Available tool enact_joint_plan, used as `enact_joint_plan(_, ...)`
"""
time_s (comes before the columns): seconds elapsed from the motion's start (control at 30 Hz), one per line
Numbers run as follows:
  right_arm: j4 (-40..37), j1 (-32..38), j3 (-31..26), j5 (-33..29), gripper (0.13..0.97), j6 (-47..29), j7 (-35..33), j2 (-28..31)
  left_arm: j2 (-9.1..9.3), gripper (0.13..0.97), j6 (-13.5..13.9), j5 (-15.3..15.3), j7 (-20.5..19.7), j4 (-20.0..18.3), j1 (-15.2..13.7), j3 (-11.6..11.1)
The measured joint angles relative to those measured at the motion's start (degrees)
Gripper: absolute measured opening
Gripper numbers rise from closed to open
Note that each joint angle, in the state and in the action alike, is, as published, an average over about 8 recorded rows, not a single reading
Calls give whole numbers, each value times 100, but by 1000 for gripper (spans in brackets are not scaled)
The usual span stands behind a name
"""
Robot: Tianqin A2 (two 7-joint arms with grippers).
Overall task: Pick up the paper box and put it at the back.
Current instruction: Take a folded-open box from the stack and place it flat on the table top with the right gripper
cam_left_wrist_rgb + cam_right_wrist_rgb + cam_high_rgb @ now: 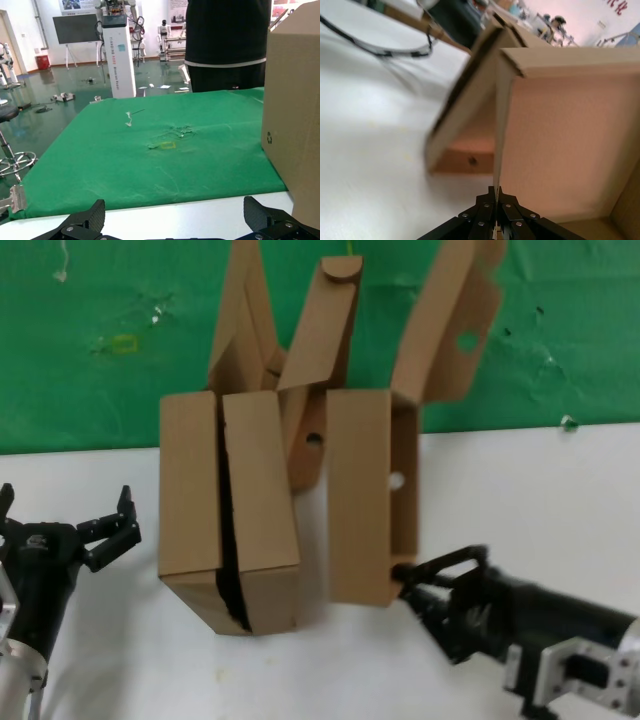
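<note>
Right end effector pinched on paper box wall; left end effector spread, empty; no legible box writing.

This is a robotics lab or demonstration hall. In the left wrist view, beyond the green cloth, a broad glossy floor stretches away at upper left. A tall white kiosk-like unit stands at upper centre, with white humanoid-looking robots on stands behind it and a dark display screen on an easel further left. A rolling stool base sits at the left edge, and posters hang on the far wall.
</note>
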Motion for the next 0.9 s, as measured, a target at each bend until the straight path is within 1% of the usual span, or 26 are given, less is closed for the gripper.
enact_joint_plan(0.13,295,-75,482,-515,152,-130,691,350,0,966,0,0,0,0,0,0)
enact_joint_plan(0.23,429,35,855,-994,150,-398,1308,564,0,966,0,0,0,0,0,0)
enact_joint_plan(0.33,480,411,1113,-1595,149,-873,1996,682,0,966,0,0,0,0,0,0)
enact_joint_plan(0.43,446,1032,1176,-2319,149,-1538,2687,668,0,966,0,0,0,0,0,0)
enact_joint_plan(0.53,280,1781,1057,-3064,149,-2288,3215,523,0,966,0,0,0,0,0,0)
enact_joint_plan(0.63,-85,2546,791,-3731,149,-3004,3474,288,0,966,0,0,0,0,0,0)
enact_joint_plan(0.77,-872,3545,270,-4466,149,-3717,3509,-62,0,966,0,0,0,0,0,0)
enact_joint_plan(0.9,-1724,4371,-299,-5058,149,-4075,3417,-382,0,966,0,0,0,0,0,0)
